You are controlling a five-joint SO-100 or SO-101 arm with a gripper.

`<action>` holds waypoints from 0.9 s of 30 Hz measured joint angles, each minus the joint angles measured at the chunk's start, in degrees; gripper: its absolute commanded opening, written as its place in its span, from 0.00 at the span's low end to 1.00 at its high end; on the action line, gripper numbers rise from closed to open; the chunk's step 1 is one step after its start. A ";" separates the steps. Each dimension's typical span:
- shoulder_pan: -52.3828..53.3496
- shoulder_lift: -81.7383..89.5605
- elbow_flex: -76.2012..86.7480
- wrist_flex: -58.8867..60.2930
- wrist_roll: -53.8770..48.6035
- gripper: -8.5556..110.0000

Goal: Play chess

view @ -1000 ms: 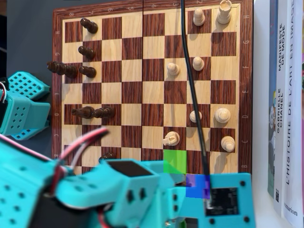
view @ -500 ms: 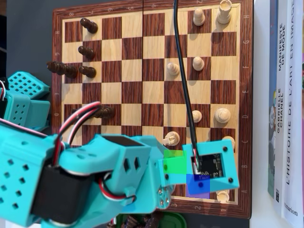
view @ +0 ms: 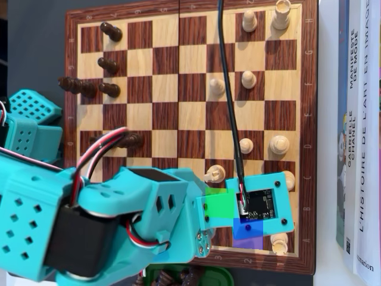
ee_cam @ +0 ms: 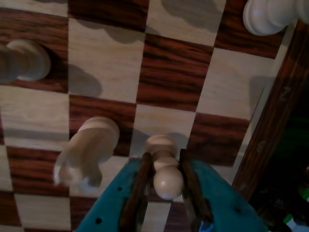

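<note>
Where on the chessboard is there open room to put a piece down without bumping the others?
The middle of the chessboard is bare, between the dark pieces on the overhead view's left and the white pieces on its right. The right side is crowded, above all the lower right corner where the gripper straddles a white pawn.

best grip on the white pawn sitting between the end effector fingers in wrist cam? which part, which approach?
Grip the white pawn at the narrow neck just under its round head, coming straight down from above. It stands upright, and the end effector already straddles it, one finger per side. The white knight alongside leaves little room for a sideways approach.
</note>
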 measured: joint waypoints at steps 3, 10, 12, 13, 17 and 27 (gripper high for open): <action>0.09 -0.70 0.00 -0.79 0.00 0.09; 0.09 -1.32 0.00 -0.79 0.00 0.09; 0.09 -1.32 0.79 -0.88 0.00 0.09; 0.09 -1.41 1.14 -0.97 0.00 0.09; 0.09 -1.32 1.41 -0.97 0.00 0.09; 0.09 -1.32 1.41 -0.97 0.00 0.17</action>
